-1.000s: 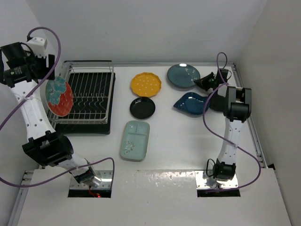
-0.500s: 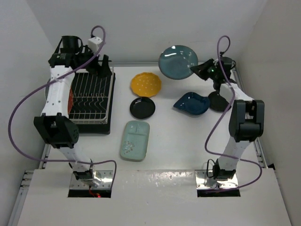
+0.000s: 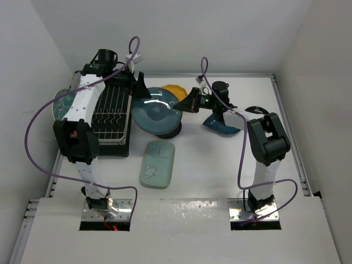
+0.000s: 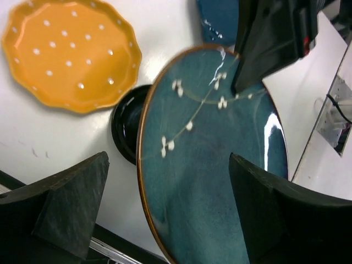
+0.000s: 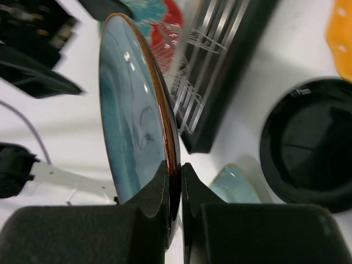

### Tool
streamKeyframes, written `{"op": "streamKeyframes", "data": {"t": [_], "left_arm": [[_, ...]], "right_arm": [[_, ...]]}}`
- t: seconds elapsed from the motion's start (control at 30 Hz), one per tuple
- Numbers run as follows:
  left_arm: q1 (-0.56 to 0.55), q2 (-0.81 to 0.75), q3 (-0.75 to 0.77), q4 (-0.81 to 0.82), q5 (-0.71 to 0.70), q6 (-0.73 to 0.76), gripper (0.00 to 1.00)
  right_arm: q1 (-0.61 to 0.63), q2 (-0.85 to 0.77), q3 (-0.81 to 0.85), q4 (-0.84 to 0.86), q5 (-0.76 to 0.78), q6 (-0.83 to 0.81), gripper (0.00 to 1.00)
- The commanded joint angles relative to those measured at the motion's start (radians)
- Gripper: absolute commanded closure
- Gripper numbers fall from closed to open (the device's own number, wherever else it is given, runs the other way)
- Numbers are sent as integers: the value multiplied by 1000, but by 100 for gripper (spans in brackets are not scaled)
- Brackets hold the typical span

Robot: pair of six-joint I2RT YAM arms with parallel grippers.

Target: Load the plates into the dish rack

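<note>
My right gripper (image 3: 188, 103) (image 5: 175, 165) is shut on the rim of the grey-teal round plate (image 3: 157, 113) (image 5: 129, 110) and holds it tilted above the table's middle, just right of the dish rack (image 3: 110, 110) (image 5: 220, 71). My left gripper (image 3: 136, 91) (image 4: 168, 165) is open, its fingers straddling the left rim of that plate (image 4: 214, 165) without closing on it. The red plate with teal flowers (image 3: 63, 102) (image 5: 165, 33) stands at the rack's left side.
On the table lie the yellow scalloped plate (image 3: 175, 91) (image 4: 66, 52), a small black plate (image 3: 171, 132) (image 4: 125, 124) (image 5: 308, 143) partly under the held plate, the dark blue leaf plate (image 3: 223, 124) (image 4: 217, 22) and the mint tray (image 3: 157, 164) (image 5: 236, 184).
The right arm lifted the grey-teal plate and carried it left to the middle. The left arm left the red plate in the rack and swung right to the held plate.
</note>
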Motion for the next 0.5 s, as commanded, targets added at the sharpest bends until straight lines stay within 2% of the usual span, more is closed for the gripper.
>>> {"op": "streamKeyframes", "data": {"t": [0.0,0.07,0.1,0.2,0.23,0.3,0.33,0.37,0.43,0.47], "left_arm": [[16,6,-38,-9,66,22,7],[16,6,-56,-53,55,66,13],[16,15,-56,-71,55,79,24],[27,15,-56,-110,98,102,43],[36,15,-56,-111,107,102,57],[36,6,-56,-120,107,112,76],[45,-3,-46,-130,107,112,92],[45,-3,-33,-130,107,112,98],[56,-12,-1,-130,87,102,100],[70,-12,13,-130,78,102,100]], "right_arm": [[-18,-18,119,415,-94,188,100],[-2,-17,127,401,-97,169,100],[2,-21,130,390,-98,144,100],[9,-21,145,314,-95,85,100],[11,-21,150,289,-97,78,100],[14,-15,159,280,-87,66,100],[11,-12,162,261,-84,60,100],[14,-12,173,248,-72,48,100],[15,-13,180,171,-52,0,100],[20,-15,191,149,-46,-15,95]]}}
